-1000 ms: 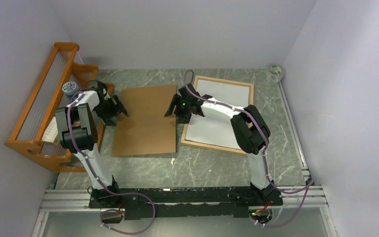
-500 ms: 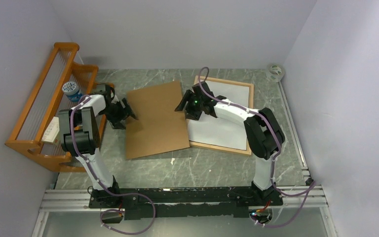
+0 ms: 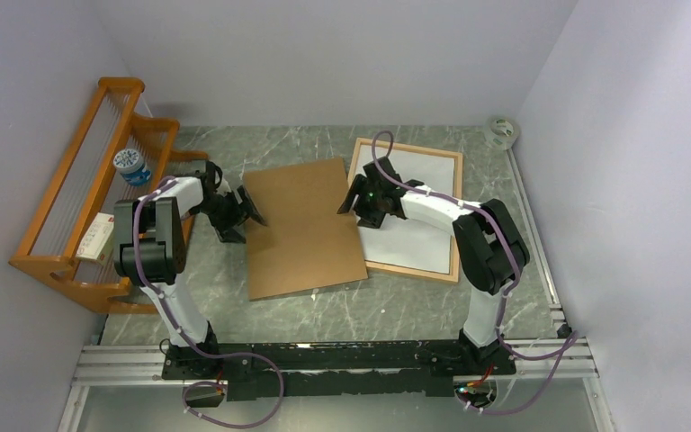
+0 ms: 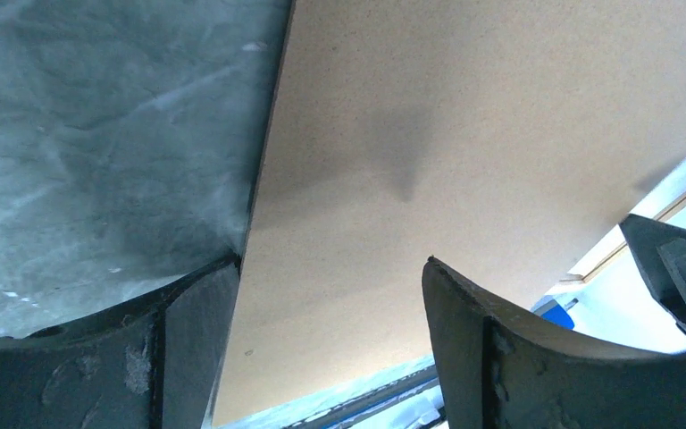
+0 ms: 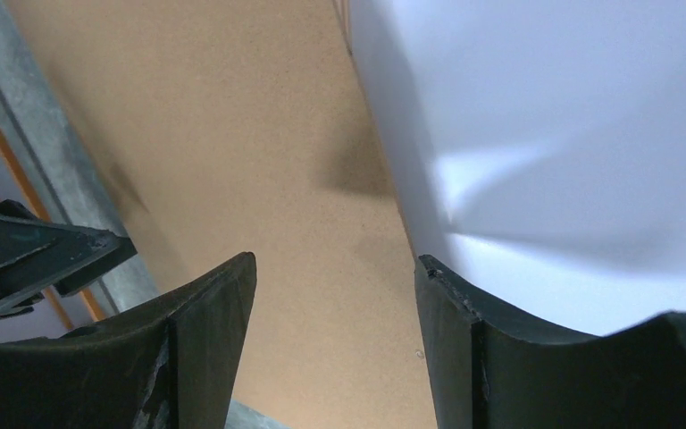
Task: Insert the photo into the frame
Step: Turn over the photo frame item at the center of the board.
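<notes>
Fingers (image 4: 188,357) of the left gripper (image 3: 248,214) are standing wide apart, pinching nothing. Their tips are sitting at the left edge of the board (image 3: 301,229). The wrist view is showing that edge running down to one fingertip, with the brown face filling the gap. Whether the tips are touching the board, I cannot tell. Fingers (image 5: 201,340) of the right gripper (image 3: 354,197) are spread too, also gripping nothing, and are poised at the board's right edge. Between them the wrist view is showing brown board on one side and white paper on the other.

The board is lying tilted in the middle of the table (image 3: 396,306), between the two grippers, with its right edge overlapping the left rail of the frame (image 3: 409,148). The frame is lying flat to the right of the board. The photo (image 3: 409,243) is lying inside the frame, white side up, its picture side hidden. Near the right fingers the sheet is bulging slightly.

Both arms are reaching in from the near edge, elbows bent outward. At far left an orange rack (image 3: 72,198) is standing well apart from the frame, and a roll of tape (image 3: 504,132) is sitting in the far right corner.
</notes>
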`<action>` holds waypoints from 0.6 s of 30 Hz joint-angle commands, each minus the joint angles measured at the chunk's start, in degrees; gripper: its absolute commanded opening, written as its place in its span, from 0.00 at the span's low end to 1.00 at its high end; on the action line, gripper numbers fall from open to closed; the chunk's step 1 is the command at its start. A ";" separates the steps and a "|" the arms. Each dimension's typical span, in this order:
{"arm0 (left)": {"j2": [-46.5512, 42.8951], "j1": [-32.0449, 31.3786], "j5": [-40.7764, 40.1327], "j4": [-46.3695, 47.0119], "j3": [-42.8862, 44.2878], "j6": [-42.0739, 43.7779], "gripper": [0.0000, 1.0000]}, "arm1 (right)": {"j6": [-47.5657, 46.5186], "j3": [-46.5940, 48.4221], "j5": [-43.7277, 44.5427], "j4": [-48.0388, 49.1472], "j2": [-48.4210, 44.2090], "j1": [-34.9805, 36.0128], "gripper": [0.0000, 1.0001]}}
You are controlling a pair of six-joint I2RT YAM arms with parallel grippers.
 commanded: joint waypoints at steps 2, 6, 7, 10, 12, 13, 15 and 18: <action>3.77 -1.82 -0.70 -2.40 -1.81 0.26 0.82 | -3.77 -0.95 2.25 -2.21 -2.91 -0.31 0.70; 4.06 -1.79 -0.70 -2.40 -1.81 0.23 0.82 | -4.51 -1.12 1.57 -3.19 -2.14 -0.30 0.72; 4.05 -1.87 -0.85 -2.49 -1.74 0.30 0.83 | -4.56 -1.08 1.07 -3.10 -1.88 -0.28 0.72; 4.05 -1.86 -1.34 -2.95 -1.39 0.66 0.83 | -4.87 -0.85 -0.30 -2.86 -1.25 -0.33 0.72; 3.96 -1.82 -1.15 -2.86 -1.35 0.65 0.83 | -5.16 -1.08 -1.85 -1.76 -1.33 -0.29 0.72; 3.88 -1.85 -0.74 -2.70 -1.49 0.61 0.83 | -5.35 -1.40 -3.07 -0.69 -1.54 -0.29 0.71; 3.92 -1.87 -0.31 -2.49 -1.66 0.49 0.83 | -5.80 -2.05 -6.27 2.36 -2.27 -0.28 0.70; 4.04 -1.80 0.25 -2.37 -1.73 0.48 0.83 | -6.62 -3.29 -11.29 7.51 -4.19 -0.33 0.68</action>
